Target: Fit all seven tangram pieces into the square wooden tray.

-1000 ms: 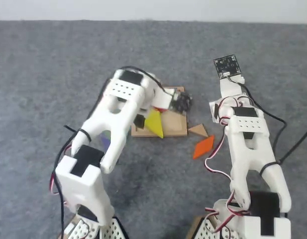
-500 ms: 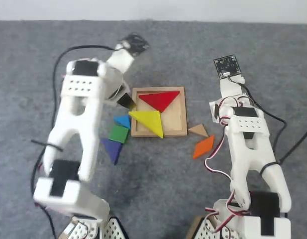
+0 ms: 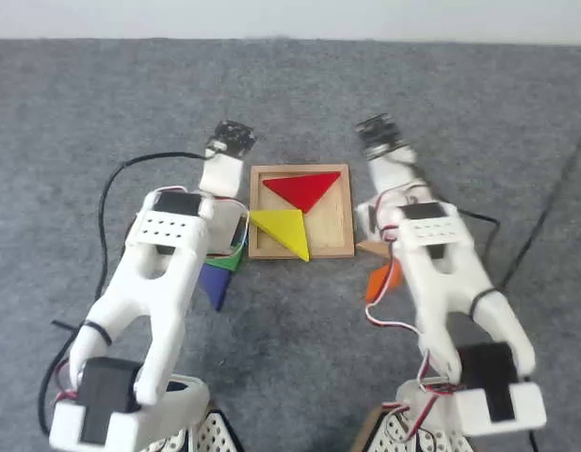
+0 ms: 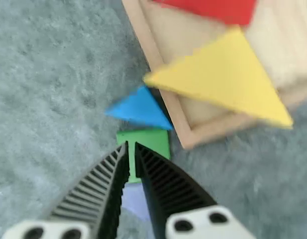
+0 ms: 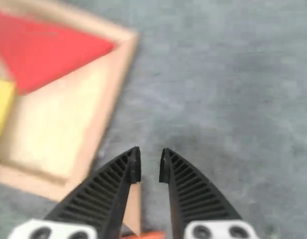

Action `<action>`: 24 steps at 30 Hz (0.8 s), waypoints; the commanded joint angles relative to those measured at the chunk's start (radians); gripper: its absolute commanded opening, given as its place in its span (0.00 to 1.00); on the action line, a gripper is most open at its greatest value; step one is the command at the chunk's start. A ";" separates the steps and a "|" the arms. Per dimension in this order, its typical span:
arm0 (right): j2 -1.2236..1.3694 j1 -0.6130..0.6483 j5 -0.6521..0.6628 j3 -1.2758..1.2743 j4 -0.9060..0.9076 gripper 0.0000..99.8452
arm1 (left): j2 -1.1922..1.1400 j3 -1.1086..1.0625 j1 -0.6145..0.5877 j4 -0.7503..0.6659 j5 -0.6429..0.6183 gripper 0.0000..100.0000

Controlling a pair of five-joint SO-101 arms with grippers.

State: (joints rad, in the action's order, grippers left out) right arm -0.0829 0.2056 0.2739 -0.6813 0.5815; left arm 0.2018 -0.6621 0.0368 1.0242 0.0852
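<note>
The square wooden tray [image 3: 345,222] holds a red triangle [image 3: 304,188] and a yellow triangle [image 3: 283,229] whose tip lies over the front rim. My left gripper [image 4: 131,147] hangs shut, with nothing in it, above the green square [image 4: 152,143], next to the blue triangle [image 4: 138,107] at the tray's left rim [image 4: 158,74]. A purple piece [image 3: 213,281] lies nearer me. My right gripper [image 5: 149,164], slightly open and empty, hovers just off the tray's right rim [image 5: 111,104], above the tan triangle [image 3: 370,248]. The orange parallelogram [image 3: 379,280] lies in front of that.
Grey carpet covers the table. The left arm [image 3: 158,273] covers much of the green and blue pieces from above. The right arm [image 3: 441,273] stretches along the tray's right side. Bare carpet lies behind and in front of the tray.
The left arm left the tray, swung out left, then came down over the green and blue pieces. The right arm shifted left to the tray's right edge.
</note>
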 commanded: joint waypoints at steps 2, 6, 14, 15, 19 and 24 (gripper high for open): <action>0.021 -0.018 -0.011 0.091 -0.018 0.09 | -0.021 0.067 0.018 -0.054 -0.160 0.01; 0.027 -0.012 -0.011 0.092 -0.012 0.09 | -0.146 0.128 0.052 -0.080 -0.224 0.01; 0.035 0.025 -0.014 0.098 -0.018 0.09 | -0.460 0.357 0.066 -0.025 -0.244 0.01; 0.035 0.031 -0.012 0.098 -0.018 0.09 | -0.474 0.374 0.066 -0.020 -0.245 0.01; 0.036 0.038 -0.012 0.098 -0.018 0.09 | -0.491 0.398 0.064 -0.025 -0.245 0.01; 0.036 0.038 -0.012 0.095 -0.018 0.09 | -0.497 0.418 0.064 -0.104 -0.245 0.01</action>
State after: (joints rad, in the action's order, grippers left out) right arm -0.0384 0.2348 0.2723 -0.6444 0.5815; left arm -0.3046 -0.2938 0.0982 0.9782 -0.1496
